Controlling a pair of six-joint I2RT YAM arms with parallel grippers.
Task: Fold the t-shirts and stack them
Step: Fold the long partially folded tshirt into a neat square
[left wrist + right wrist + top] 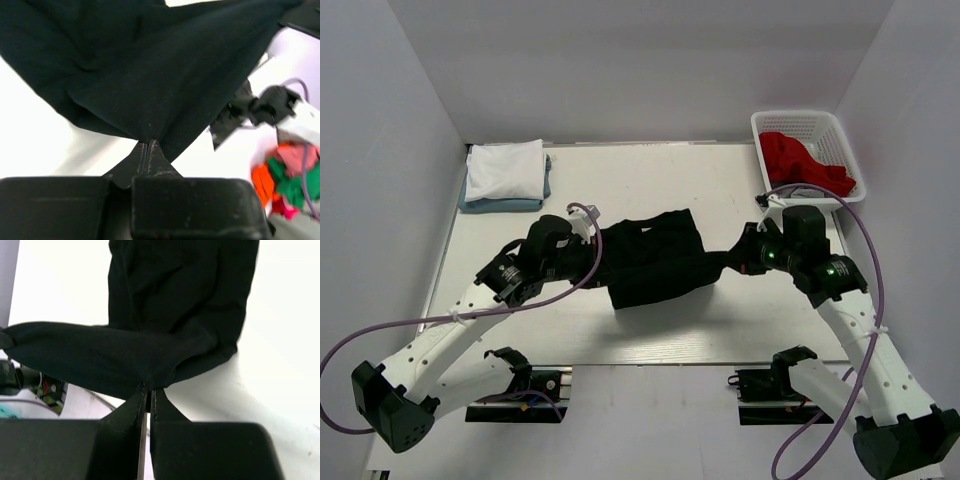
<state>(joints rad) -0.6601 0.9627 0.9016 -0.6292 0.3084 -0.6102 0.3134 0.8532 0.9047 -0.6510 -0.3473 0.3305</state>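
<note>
**Black shirt pinched at both ends, stretched across the middle of the table**

My left gripper (148,143) is closed to a sliver, its two fingertips nipping a point of fabric on the plain black cloth t-shirt (655,262). My right gripper (148,387) is clamped the same way on the opposite end. From each pinch the cloth fans out in taut folds. I judge I am holding it this way to draw the garment out between my two arms, so it flattens before a fold.

In the top view the shirt spans the centre of the frame, from my left fingers at centre-left to my right fingers at centre-right, with its lower edge sagging toward the bottom. Its middle seems to rest on the white table (660,335), though the held ends are lifted clear.

In the upper left of the frame a folded white t-shirt (505,168) lies on top of a folded light blue-grey t-shirt (505,205), the stack this one should join. In the upper right a white plastic mesh basket (800,122) holds a red cloth (798,160).
</note>
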